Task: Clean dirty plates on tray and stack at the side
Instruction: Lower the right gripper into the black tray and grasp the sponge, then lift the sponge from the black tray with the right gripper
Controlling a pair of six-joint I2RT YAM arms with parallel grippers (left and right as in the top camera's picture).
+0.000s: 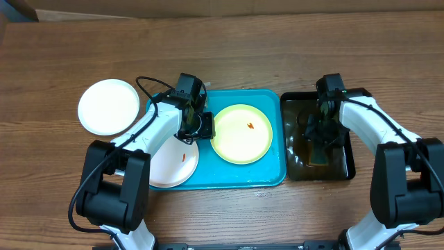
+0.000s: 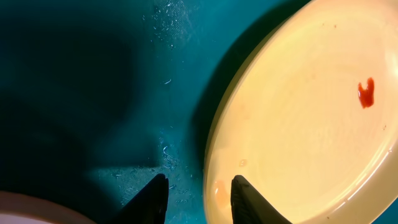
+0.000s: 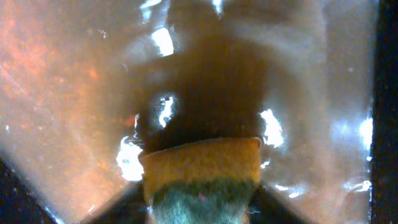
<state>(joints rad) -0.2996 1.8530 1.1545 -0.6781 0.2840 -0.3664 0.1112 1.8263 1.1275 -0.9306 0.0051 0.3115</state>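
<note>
A yellow-green rimmed plate (image 1: 241, 133) with a small red smear (image 2: 367, 93) lies in the turquoise tray (image 1: 208, 178). My left gripper (image 1: 198, 126) hangs at its left rim, open. In the left wrist view one finger (image 2: 249, 202) is over the plate's (image 2: 298, 124) inside and the other over the tray floor (image 2: 93, 74), clear of the rim. A white plate (image 1: 173, 163) with a red smear overlaps the tray's left edge. Another white plate (image 1: 107, 106) rests on the table to the left. My right gripper (image 1: 318, 132) is opening around a yellow-and-green sponge (image 3: 199, 165) over the water.
A black tray (image 1: 350, 149) holding brownish water sits right against the turquoise tray's right side. Both arms reach in from the table's near edge. The wooden table (image 1: 222, 55) stretches behind the trays.
</note>
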